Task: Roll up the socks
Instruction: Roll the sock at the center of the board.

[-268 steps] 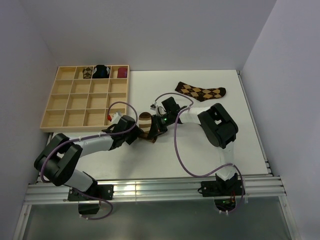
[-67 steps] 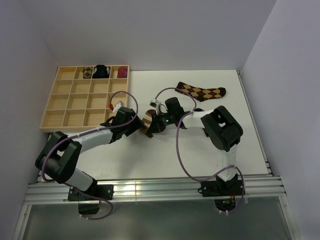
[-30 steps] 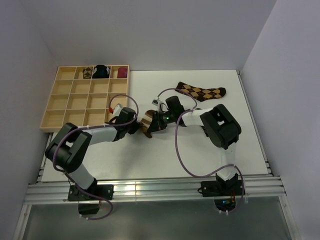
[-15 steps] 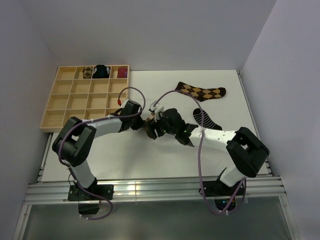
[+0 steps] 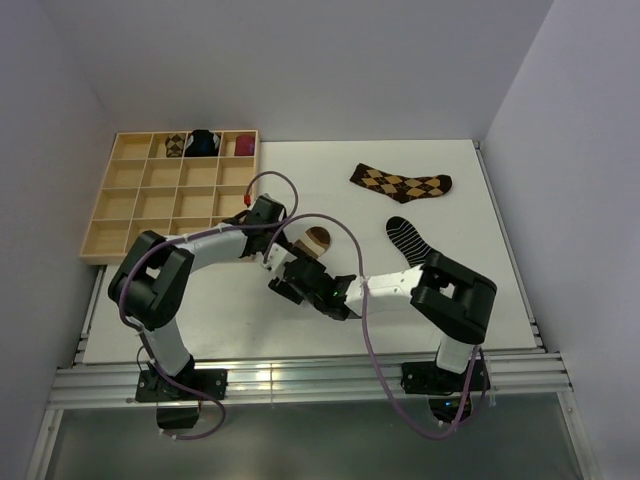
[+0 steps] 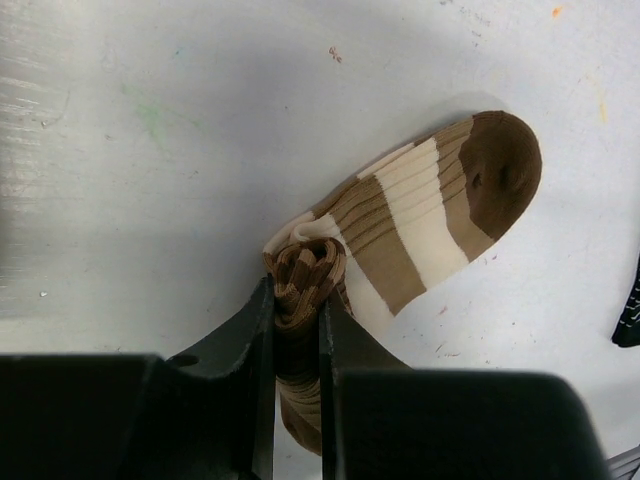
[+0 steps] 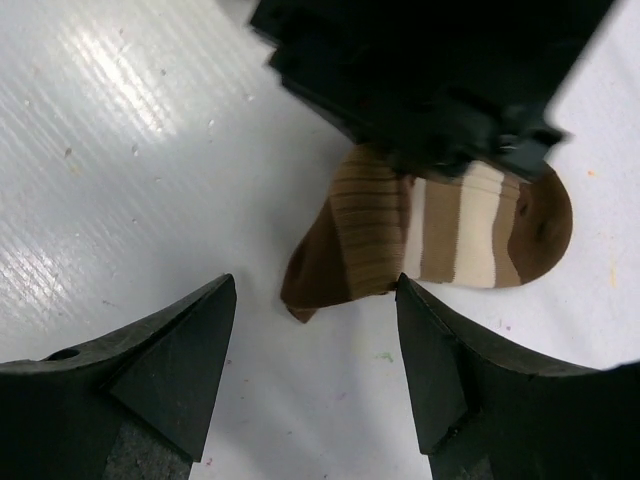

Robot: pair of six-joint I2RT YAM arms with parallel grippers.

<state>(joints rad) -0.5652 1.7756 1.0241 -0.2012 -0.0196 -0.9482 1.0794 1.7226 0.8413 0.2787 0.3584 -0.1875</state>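
1. We see the left gripper (image 6: 297, 300) closed almost fully, its fingers (image 6: 250, 345) pinching the rolled end of the striped sock (image 6: 420, 205). The roll bulges just past the fingertips.
2. The rest of that sock lies flat on the table (image 5: 300, 325), with its dark brown toe pointing away from the left gripper.
3. The right gripper (image 7: 312, 290) stands wide open and has hold of nothing. In its wrist view the sock's brown end shows between its jaws, but we cannot tell whether either one touches the fabric.
4. From above, both grippers are close together near the table's middle, the right one nearer the arm bases.
5. The argyle sock (image 5: 400, 182) lies flat toward the far right, well apart from both grippers.
6. The black sock (image 5: 407, 238) lies nearer than the argyle sock and right of the striped one, touching neither.
7. A wooden tray (image 5: 100, 250) sits at the far left, with three bundles (image 5: 204, 143) in its far row.
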